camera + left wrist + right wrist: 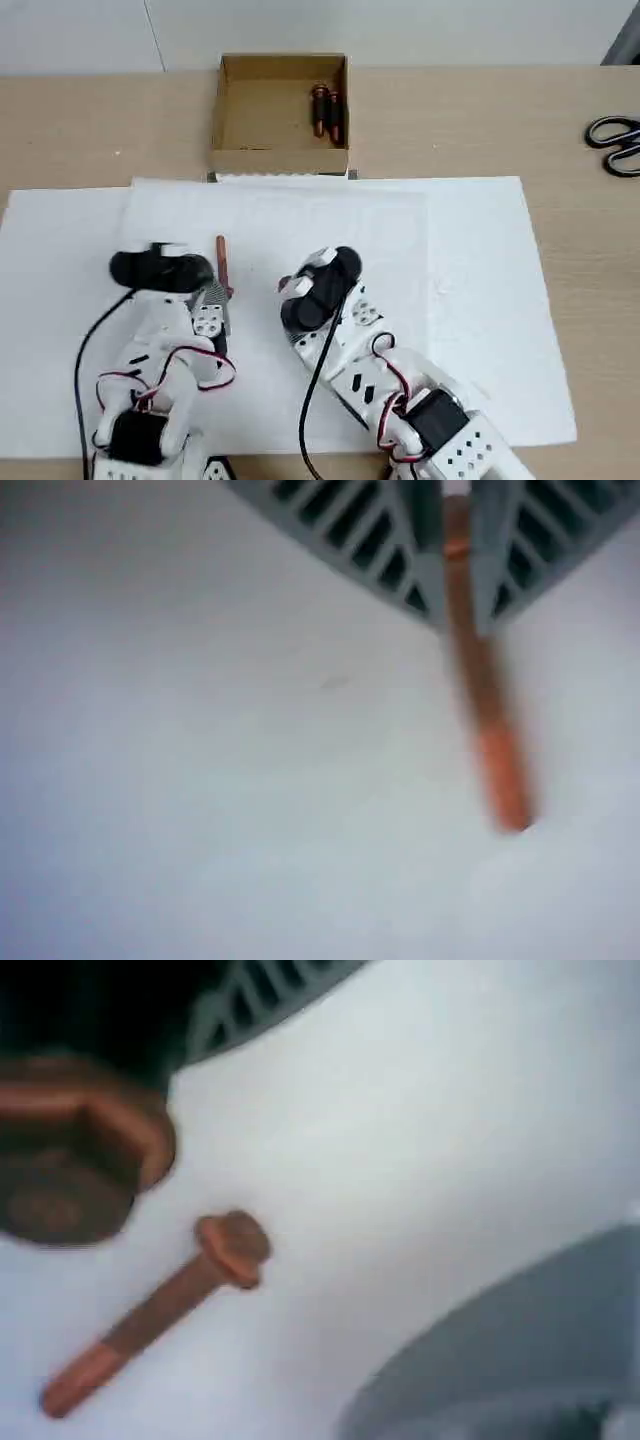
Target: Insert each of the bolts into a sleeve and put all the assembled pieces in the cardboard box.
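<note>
Left gripper [460, 625] pinched shut, empty, over the bolt [490, 740], short of the box [280, 160]. Right gripper [297, 285] hold: can't tell. Bolt looks light, stiff, slick; best grabbed mid-shank.

A paper sheet [450, 260] is lying across the near part of the table [80, 120]. The cardboard box [280, 160] is sitting just behind the sheet's far edge, a little left of centre. The assembled pieces [327, 110] are lying side by side in the box's far right part. Scissors [615, 145] are lying on the bare table, well to the right of the box. Over the sheet, the left gripper [222, 292] is sitting left of the right gripper [300, 290], the two near each other. A bolt [221, 258] is lying on the sheet by the left gripper, its tip toward the box. By the right gripper a loose bolt [160, 1310] is lying flat on the sheet, with a hex-headed piece [70, 1160] near its head.
</note>
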Controlling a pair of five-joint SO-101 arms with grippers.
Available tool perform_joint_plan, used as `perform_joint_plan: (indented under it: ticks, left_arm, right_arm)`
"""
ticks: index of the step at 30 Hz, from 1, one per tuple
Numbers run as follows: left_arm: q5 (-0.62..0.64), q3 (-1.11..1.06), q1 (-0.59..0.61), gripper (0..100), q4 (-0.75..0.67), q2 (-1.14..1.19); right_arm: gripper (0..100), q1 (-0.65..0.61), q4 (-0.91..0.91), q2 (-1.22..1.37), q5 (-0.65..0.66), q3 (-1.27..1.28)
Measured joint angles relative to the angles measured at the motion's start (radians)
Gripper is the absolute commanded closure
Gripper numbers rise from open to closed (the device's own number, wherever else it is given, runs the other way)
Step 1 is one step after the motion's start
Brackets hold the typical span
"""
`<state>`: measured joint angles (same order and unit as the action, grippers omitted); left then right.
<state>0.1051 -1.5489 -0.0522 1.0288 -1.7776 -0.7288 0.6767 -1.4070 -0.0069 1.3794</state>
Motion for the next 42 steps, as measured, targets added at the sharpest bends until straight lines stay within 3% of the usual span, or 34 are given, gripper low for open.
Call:
perform_joint_plan:
  ticks: [4, 13, 19, 28, 42]
  left_arm:
    - [-0.094, -0.107, 0.064, 99, -0.069, 0.000]
    - [-0.110, -0.118, 0.074, 99, -0.094, 0.000]
    - [-0.110, -0.118, 0.074, 99, -0.094, 0.000]
    - [-0.110, -0.118, 0.074, 99, -0.094, 0.000]
    - [-0.110, -0.118, 0.074, 99, -0.068, 0.000]
  right_arm:
    - [99.6, 0.107, 0.000, 0.000, 0.000, 0.000]
    - [99.7, 0.313, 0.077, 0.000, -0.044, -0.002]
    - [99.7, 0.333, 0.083, 0.066, -0.103, -0.106]
    - [99.7, 0.411, 0.052, 0.580, -0.109, -0.586]
    - [99.7, 0.453, -0.387, 1.507, -0.110, -1.201]
